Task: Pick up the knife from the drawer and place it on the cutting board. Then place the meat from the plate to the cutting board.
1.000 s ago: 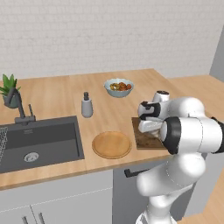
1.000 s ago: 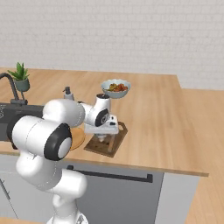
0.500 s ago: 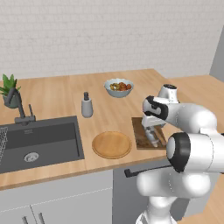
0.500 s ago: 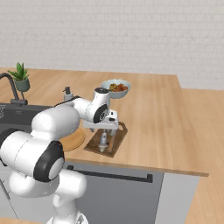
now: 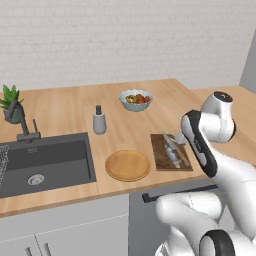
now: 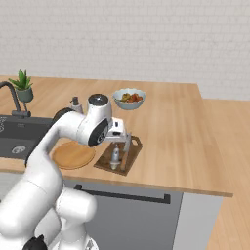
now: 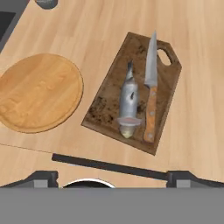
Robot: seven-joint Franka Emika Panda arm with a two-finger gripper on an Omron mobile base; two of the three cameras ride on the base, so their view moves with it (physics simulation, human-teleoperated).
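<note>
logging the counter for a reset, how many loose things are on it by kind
cutting board: 1
knife: 1
meat: 1
plate: 1
fruit bowl: 1
soap dispenser: 1
potted plant: 1
Total: 7

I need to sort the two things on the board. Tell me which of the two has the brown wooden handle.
The knife: the longer, slim one with a pointed silver blade, lying on the cutting board beside the meat, which is a stubby grey lump with no handle.
</note>
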